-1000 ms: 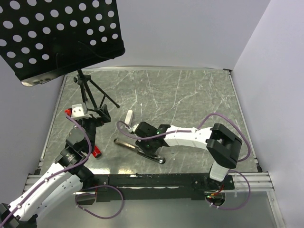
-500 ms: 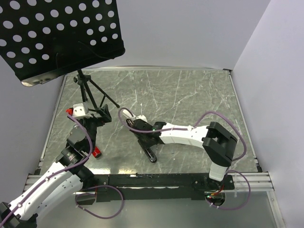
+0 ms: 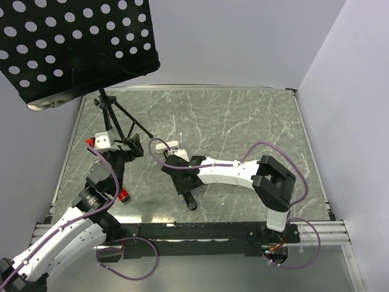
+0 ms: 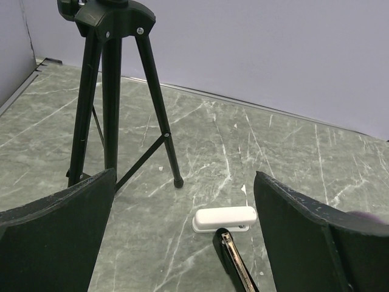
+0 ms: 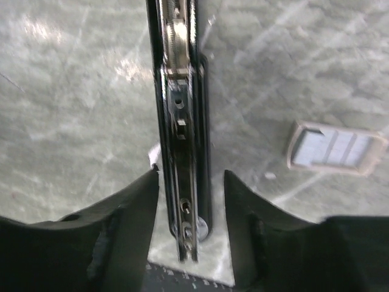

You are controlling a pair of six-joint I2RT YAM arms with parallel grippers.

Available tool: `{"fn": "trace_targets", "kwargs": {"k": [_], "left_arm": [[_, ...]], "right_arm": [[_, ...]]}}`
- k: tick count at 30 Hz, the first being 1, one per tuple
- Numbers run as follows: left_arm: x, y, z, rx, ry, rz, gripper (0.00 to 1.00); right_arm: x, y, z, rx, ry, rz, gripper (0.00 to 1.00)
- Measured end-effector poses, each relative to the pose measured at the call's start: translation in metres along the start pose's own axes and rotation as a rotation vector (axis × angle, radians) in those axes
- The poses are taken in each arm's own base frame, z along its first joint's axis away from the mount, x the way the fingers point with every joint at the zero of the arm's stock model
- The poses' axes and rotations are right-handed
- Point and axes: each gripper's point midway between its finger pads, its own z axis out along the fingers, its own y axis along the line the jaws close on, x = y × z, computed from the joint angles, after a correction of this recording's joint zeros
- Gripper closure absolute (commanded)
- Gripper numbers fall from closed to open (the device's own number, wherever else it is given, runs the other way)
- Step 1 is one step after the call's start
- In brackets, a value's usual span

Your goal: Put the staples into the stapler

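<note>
A black stapler [image 5: 182, 121] lies opened on the marble table, its metal channel facing up. Its rear end sits between my right gripper's [image 5: 189, 213] fingers, which stand open: the left finger is close to it, the right one well apart. The staples [image 5: 336, 148], a small greyish see-through rectangle, lie on the table to the stapler's right. In the top view the right gripper [image 3: 176, 172] is left of centre over the black stapler [image 3: 189, 198]. My left gripper [image 4: 185, 237] is wide open and holds nothing.
A white stapler [image 4: 225, 218] lies flat just beyond the black stapler's tip, also seen as the white stapler [image 3: 165, 146]. A black tripod [image 4: 109, 91] with a perforated panel [image 3: 73, 42] stands at the back left. A small red object [image 3: 124, 194] lies by the left arm.
The right gripper shifted left and swung the black stapler from crosswise to pointing at the near edge, then its jaws widened. The white stapler turned to lie crosswise. The left arm stayed still.
</note>
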Motion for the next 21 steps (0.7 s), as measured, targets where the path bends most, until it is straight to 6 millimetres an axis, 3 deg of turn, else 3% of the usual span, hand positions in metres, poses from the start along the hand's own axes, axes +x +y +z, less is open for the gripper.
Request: {"fn": "trace_targets", "kwargs": {"k": [7, 11, 14, 18, 21], "left_arm": [[0.001, 0.000, 0.000, 0.001, 0.003, 0.002, 0.01], [0.001, -0.001, 0.000, 0.003, 0.003, 0.001, 0.01], [0.001, -0.001, 0.000, 0.003, 0.003, 0.002, 0.01], [0.001, -0.001, 0.000, 0.005, 0.003, 0.001, 0.00], [0.001, -0.002, 0.000, 0.011, 0.004, 0.001, 0.01]], "right_arm": [[-0.006, -0.013, -0.040, 0.001, -0.002, 0.022, 0.36], [-0.006, -0.033, -0.059, 0.013, 0.009, 0.081, 0.37], [0.000, -0.056, -0.062, 0.025, 0.034, 0.142, 0.39], [0.023, -0.094, -0.055, 0.075, 0.111, 0.230, 0.44], [0.036, -0.109, -0.048, 0.108, 0.161, 0.264, 0.49]]}}
